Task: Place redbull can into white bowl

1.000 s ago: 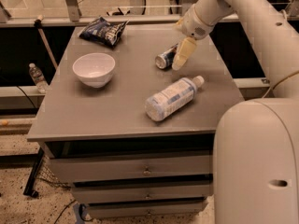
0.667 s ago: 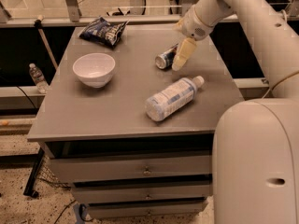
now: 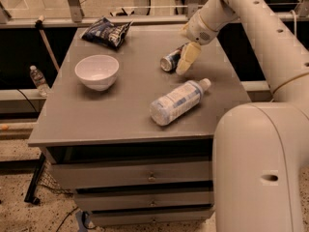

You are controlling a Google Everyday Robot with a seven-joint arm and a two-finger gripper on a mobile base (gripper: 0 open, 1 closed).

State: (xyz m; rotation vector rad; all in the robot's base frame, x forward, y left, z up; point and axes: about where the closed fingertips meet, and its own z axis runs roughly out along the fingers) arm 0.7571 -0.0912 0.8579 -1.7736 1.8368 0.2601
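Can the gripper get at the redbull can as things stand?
Probably yes: the gripper hangs right beside the redbull can, which lies on its side, with nothing between them; the plastic bottle lies apart.

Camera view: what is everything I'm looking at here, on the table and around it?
redbull can: one, blue and silver, lying on its side, back right of the table
white bowl: one, white, upright, left side
plastic bottle: one, clear with white cap, lying on its side, front right
snack bag: one, dark blue, back left corner
table: one, grey, drawers below
small bottle: one, clear, beside the table's left
arm: one, white, reaching from the right
hand: one, cream, at the redbull can
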